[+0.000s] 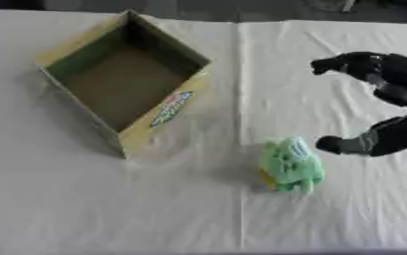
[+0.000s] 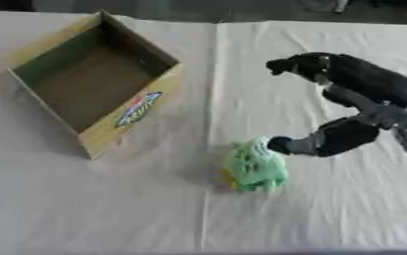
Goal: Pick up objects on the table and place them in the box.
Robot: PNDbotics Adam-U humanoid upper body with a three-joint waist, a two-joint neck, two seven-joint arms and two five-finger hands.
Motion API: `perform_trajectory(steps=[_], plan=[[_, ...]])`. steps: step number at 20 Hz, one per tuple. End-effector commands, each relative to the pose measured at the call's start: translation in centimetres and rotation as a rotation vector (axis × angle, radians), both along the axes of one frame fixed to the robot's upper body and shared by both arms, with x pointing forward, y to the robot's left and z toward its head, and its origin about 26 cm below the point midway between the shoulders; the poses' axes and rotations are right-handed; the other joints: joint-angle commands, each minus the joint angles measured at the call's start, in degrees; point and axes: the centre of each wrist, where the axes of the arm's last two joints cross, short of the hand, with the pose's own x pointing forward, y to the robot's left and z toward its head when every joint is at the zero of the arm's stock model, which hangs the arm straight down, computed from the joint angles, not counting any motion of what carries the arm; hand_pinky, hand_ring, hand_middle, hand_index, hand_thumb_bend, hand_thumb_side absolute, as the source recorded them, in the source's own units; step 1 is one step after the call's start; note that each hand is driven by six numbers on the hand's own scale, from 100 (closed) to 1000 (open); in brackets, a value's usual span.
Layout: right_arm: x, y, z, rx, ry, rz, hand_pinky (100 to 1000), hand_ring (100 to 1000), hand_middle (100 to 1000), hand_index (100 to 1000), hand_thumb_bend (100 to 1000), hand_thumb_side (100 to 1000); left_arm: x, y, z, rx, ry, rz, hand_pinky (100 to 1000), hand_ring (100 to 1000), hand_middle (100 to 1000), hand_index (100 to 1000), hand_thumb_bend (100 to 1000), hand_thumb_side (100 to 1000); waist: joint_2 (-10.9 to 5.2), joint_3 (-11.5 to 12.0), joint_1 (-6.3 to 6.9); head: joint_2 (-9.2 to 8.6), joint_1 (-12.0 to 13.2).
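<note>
A small green plush toy (image 1: 291,166) with a bit of yellow at its lower left lies on the white tablecloth, right of centre and near the front. An open cardboard box (image 1: 124,79) stands at the back left, turned at an angle, with nothing inside it. My right hand (image 2: 346,99) comes in from the right, black, spread wide: its fingers (image 2: 286,65) point left well above the toy and its thumb tip (image 2: 281,145) hovers right beside the toy's upper right. It holds nothing. My left hand is out of sight.
A crease (image 1: 240,74) in the cloth runs from the back edge toward the front, just right of the box. The table's front edge (image 1: 198,251) lies along the bottom of the views.
</note>
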Motion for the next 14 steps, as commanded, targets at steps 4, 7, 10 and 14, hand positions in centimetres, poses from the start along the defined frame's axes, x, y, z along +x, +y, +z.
perform_trajectory(steps=[4,7,10,14], plan=[[-0.2,0.5,0.5,-0.061,0.071,0.039,984,939,902,1000,602,604,-0.2,0.3,0.7,0.026,-0.016,0.0,358,587,768,872,100,774,-1.12,-0.1,-0.18,0.29,0.2],[-0.2,0.7,0.0,-0.091,0.11,0.033,985,945,914,1000,604,589,-0.2,0.3,0.7,0.025,-0.015,0.0,358,587,765,871,100,771,-1.1,-0.2,-0.32,0.35,0.2],[-0.2,1.1,-0.4,-0.118,0.132,0.021,984,945,915,1000,597,583,-0.2,0.2,0.6,0.024,-0.013,-0.004,358,587,765,871,100,770,-1.07,-0.2,-0.36,0.28,0.0],[-0.3,1.1,-0.7,-0.136,0.145,0.003,979,946,915,1000,585,564,-0.2,0.2,0.6,0.023,-0.013,-0.003,357,587,760,869,100,763,-0.96,-0.1,-0.31,0.32,-0.1]])
